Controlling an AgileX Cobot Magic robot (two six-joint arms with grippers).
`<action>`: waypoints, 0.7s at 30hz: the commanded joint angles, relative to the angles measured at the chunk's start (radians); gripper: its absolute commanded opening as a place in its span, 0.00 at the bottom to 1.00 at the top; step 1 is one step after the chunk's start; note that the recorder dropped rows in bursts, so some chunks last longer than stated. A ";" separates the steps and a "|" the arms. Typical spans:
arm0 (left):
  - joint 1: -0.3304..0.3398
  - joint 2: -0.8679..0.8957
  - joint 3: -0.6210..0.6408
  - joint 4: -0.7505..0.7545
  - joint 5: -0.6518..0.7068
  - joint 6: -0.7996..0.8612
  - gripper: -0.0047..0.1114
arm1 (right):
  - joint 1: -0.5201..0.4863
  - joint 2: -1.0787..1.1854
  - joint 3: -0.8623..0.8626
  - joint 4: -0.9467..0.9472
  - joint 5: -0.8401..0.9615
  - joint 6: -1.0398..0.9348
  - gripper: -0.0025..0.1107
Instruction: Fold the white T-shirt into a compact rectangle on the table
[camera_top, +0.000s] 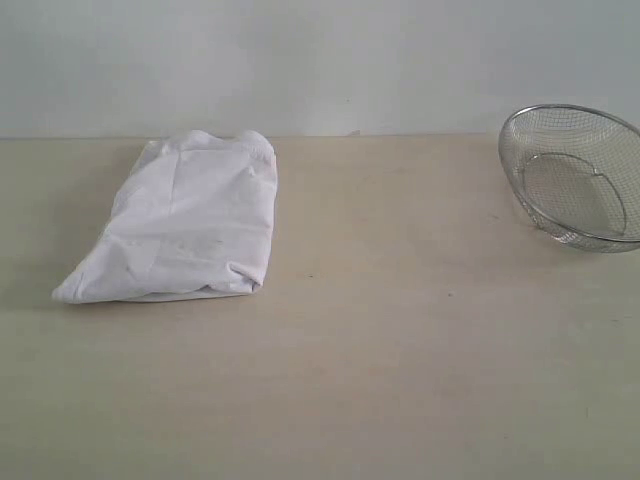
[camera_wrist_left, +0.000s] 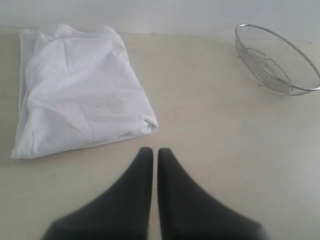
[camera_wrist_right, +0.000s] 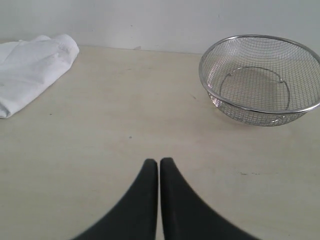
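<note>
A round wire basket (camera_top: 530, 150) stands at the right edge of the exterior view, in the upper part of the frame and cut off by the border. It is a shallow bowl of fine silvery metal mesh with a thicker, shiny rim. It sits tipped so that its mouth faces the camera, and only its own wire ring foot shows through the mesh floor.

The white T-shirt (camera_top: 185, 220) lies in the upper left of the exterior view, flat on the table (camera_top: 400, 350) and well apart from the basket. It is folded into a rough, plump rectangle. The far end is narrower and bunched, and the near edge is wider, with one corner drawn out to a point at the lower left. The cloth is soft, matte and creased, with layered edges showing along the near side. A few faint marks show near its middle, too dim to read.

The table is pale beige, smooth and matte, with a few tiny dark specks. Behind it rises a plain grey-white wall (camera_top: 350, 60).

The left tool (camera_wrist_left: 155, 152) is closed, its two dark tapered fingers side by side with only a thin slit between them. It is over bare table just beside the shirt's near corner and grips nothing. The right tool (camera_wrist_right: 159, 162) is closed in the same way, over bare table between shirt and basket.
</note>
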 joint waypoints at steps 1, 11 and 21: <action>-0.009 -0.006 0.003 -0.006 -0.015 -0.008 0.08 | -0.003 -0.006 0.000 0.000 -0.005 0.004 0.02; 0.030 -0.110 0.003 0.029 -0.062 0.077 0.08 | -0.003 -0.006 0.000 0.000 -0.005 0.006 0.02; 0.130 -0.432 0.003 0.020 -0.274 0.147 0.08 | -0.003 -0.006 0.000 0.000 -0.005 0.006 0.02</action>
